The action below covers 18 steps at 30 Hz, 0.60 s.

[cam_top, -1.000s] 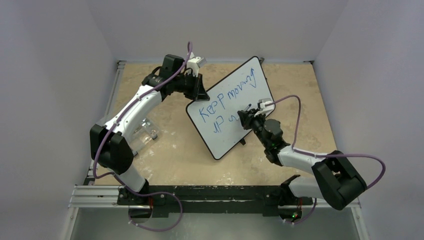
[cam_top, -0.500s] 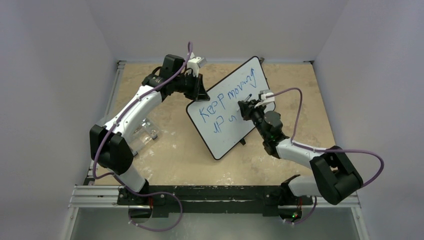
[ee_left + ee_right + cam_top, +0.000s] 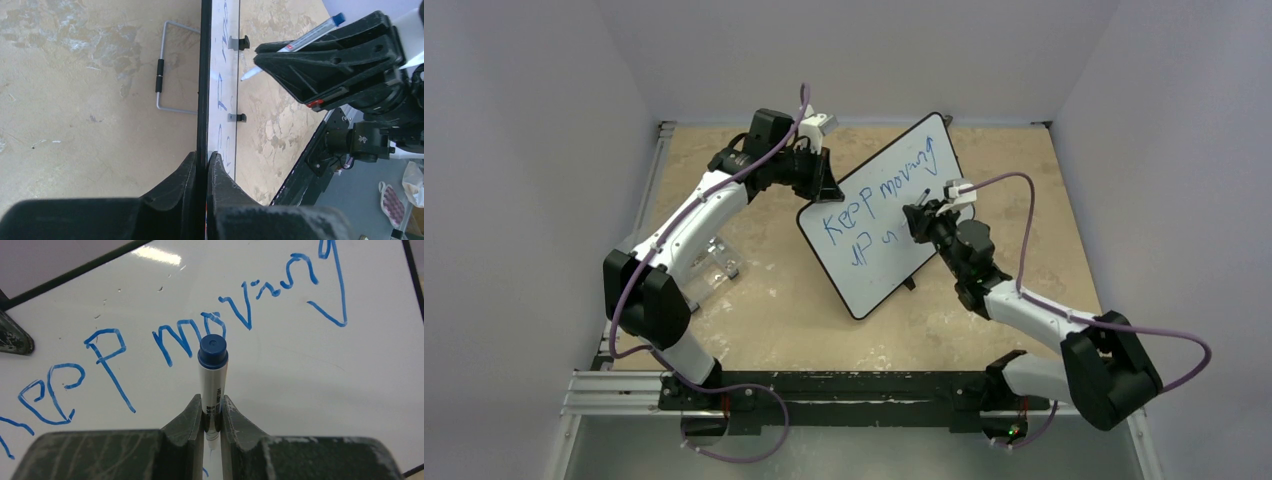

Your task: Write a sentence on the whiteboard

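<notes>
From overhead, the whiteboard [image 3: 879,280] stood tilted mid-frame, and the sentence [image 3: 886,192] read "Keep moving" with a shorter line beneath. The left wrist view alone showed the left gripper [image 3: 201,159] clamped on the board's black rim. The right wrist view showed the right gripper [image 3: 212,412] pinching a blue-capped marker [image 3: 212,371]. I couldn't tell whether its tip touched the board.

A mottled tan table [image 3: 1024,180] bears the propped whiteboard [image 3: 874,270]; a clear plastic holder [image 3: 717,262] sits left of the whiteboard
</notes>
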Each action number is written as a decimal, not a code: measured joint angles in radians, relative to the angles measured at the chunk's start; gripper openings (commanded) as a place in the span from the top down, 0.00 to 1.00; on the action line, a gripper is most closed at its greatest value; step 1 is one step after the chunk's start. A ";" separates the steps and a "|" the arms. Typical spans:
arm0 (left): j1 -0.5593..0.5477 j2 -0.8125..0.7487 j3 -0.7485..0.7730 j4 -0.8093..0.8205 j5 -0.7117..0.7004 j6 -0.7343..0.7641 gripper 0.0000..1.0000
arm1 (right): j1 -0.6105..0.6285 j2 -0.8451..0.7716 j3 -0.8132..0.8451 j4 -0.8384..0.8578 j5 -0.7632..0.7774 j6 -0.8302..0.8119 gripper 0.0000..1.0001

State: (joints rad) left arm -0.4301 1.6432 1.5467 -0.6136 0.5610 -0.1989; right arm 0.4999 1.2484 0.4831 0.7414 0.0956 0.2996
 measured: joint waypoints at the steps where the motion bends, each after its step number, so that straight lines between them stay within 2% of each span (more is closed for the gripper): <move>1: 0.000 0.000 0.000 -0.001 0.000 0.000 1.00 | -0.003 -0.025 0.001 -0.024 0.000 0.000 1.00; 7: -0.002 0.000 0.003 -0.003 -0.003 0.000 1.00 | -0.059 -0.107 -0.008 -0.005 -0.007 0.028 1.00; 13: -0.002 0.007 0.012 -0.009 -0.005 0.000 1.00 | -0.141 -0.015 -0.135 0.218 -0.014 0.164 1.00; 18: -0.002 0.013 0.019 -0.013 -0.005 -0.002 1.00 | -0.154 0.097 -0.238 0.438 -0.001 0.306 1.00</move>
State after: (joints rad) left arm -0.4324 1.6562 1.5658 -0.6270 0.5556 -0.2005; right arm 0.3458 1.3453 0.2455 1.1793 0.0944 0.6060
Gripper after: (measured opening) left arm 0.052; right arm 0.110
